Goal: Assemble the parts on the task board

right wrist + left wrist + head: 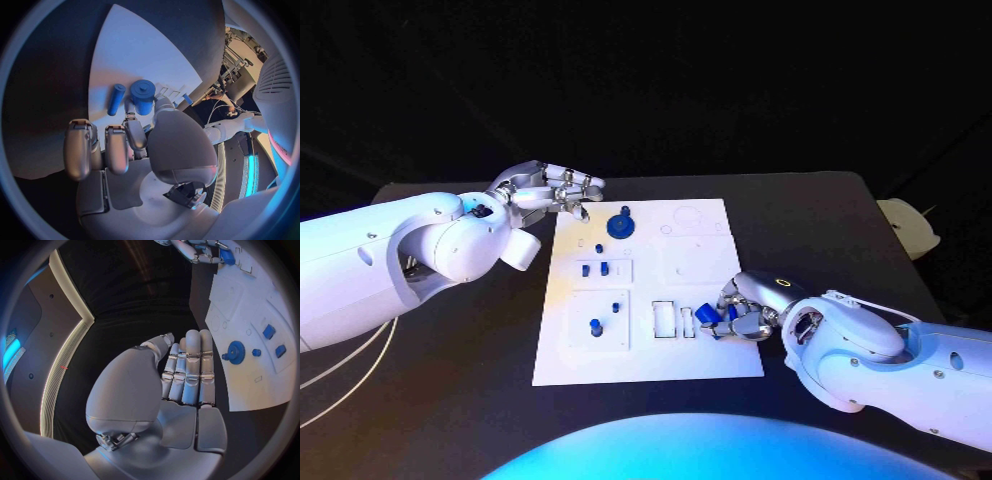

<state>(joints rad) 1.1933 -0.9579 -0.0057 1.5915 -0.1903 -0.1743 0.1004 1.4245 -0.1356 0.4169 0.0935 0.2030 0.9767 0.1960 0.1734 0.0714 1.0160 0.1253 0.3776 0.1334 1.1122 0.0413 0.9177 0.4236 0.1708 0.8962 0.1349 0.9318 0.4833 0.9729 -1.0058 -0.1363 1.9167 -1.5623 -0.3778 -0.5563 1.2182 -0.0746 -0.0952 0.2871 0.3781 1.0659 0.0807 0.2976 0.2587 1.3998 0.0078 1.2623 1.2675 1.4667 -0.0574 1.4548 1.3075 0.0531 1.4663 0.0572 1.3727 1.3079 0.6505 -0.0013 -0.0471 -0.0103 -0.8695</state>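
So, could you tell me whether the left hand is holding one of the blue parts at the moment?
No: the left hand holds nothing, its fingers straight and beside the task board, apart from the blue gear.

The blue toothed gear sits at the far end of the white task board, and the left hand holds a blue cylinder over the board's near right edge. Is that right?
Wrong hand. The right hand holds the blue cylinder, as the right wrist view shows; the left hand holds nothing. The blue toothed gear does sit at the far end of the white task board.

Left hand (548,188) flat, fingers together; right hand (740,312) curled, apparently gripping.
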